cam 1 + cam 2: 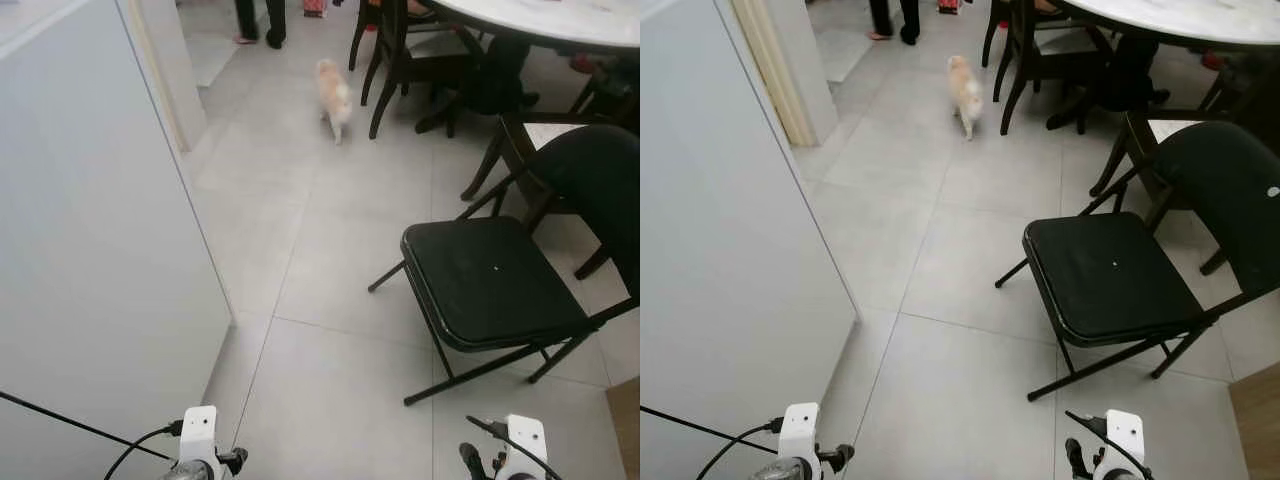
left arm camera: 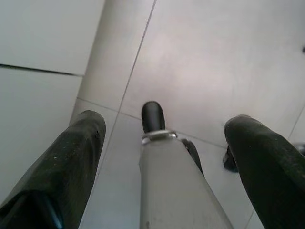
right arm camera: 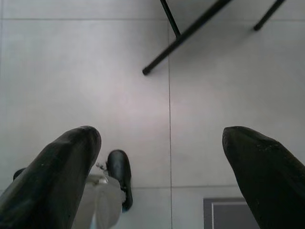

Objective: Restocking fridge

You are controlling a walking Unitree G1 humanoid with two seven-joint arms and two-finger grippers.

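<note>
Left claw [image 2: 164,138]: pointed down, black fingers [image 2: 71,162] held wide apart, nothing gripped.
Right claw [image 3: 162,143]: pointed down, fingers [image 3: 257,162] spread wide, nothing gripped.

The fridge [image 1: 90,250] is a tall, plain white box with its flat side panel upright on the grey tiled floor, standing just beside the left gripper [image 2: 162,138], on its outer side.

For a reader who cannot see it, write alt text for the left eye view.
A black folding chair stands on a grey tiled floor, right of a large white fridge. Beyond, a small pale dog walks near a round table with dark chairs.
</note>
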